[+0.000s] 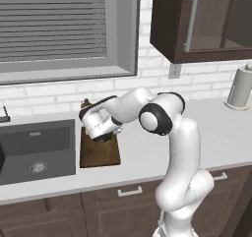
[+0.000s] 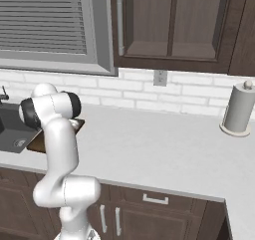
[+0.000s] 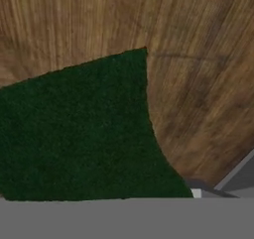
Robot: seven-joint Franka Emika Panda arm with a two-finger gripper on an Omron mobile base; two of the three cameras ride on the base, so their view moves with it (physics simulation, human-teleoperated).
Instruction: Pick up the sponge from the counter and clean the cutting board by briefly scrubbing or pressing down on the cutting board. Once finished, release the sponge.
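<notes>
- Progress: the sponge (image 3: 79,134) is off the counter (image 1: 216,133) and over the board (image 1: 101,152), so I judge the pick-up as done.
- In my hand view the dark green face of the sponge is very close under my camera, with the wood grain of the board all around it at the top and right. I judge that I am in the scrubbing or pressing step.
- Whether the sponge really presses on the wood or is just above it, I cannot tell from these views.
- What is left: to finish the short scrub, then to let the sponge go.
- My gripper (image 1: 104,135) is low over the far half of the board in the left base view, just right of the sink (image 1: 37,150).
- Jaws: my fingertips are hidden, so I cannot see how wide they stand. I cannot tell if they clamp the sponge; its place directly below my hand fits with a grip, but this is only my judgement.
- Sponge against the jaws: it lies straight under my hand and toward the left of my hand view, one corner pointing to the upper middle.
- The board lies on the counter near the sink; a grey strip beyond the board's edge shows at the lower right of my hand view.
</notes>
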